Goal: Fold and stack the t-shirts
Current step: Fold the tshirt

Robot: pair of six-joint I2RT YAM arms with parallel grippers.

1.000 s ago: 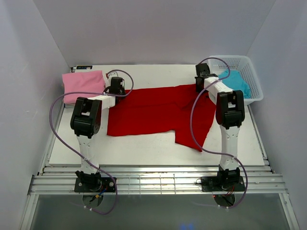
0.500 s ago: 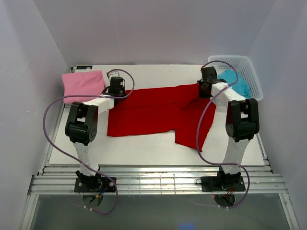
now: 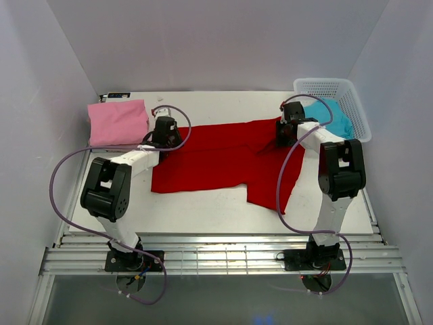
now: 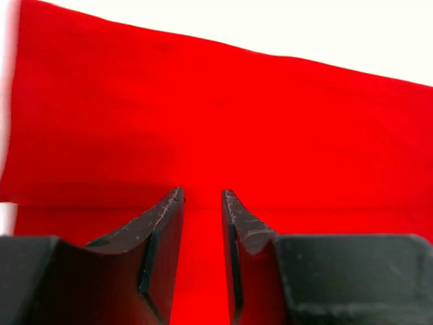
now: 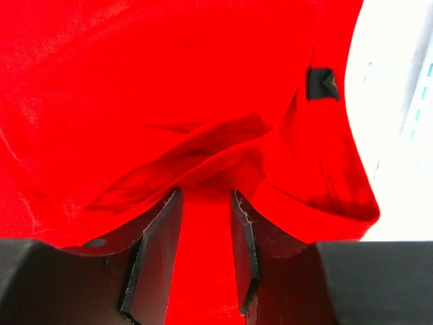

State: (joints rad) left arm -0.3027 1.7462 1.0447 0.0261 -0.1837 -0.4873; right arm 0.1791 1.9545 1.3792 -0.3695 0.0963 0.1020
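- Red t-shirt (image 3: 216, 159): laid flat mid-table (image 3: 203, 210), judged only partly folded, not yet stacked.
- Pink t-shirt (image 3: 118, 122): folded, placed far left.
- Turquoise t-shirt (image 3: 331, 116): heaped in basket (image 3: 331, 84), unfolded.
- Left gripper (image 4: 203, 196), right gripper (image 5: 206, 196): 2 sets of jaws parted over red cloth, nothing pinched.

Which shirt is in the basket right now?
The turquoise shirt, bunched in the white basket at far right. The red shirt lies spread mid-table; the pink shirt sits folded far left.

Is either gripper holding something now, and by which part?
Nothing is held. The left gripper and the right gripper both stand open, fingertips at the red t-shirt, no cloth pinched.
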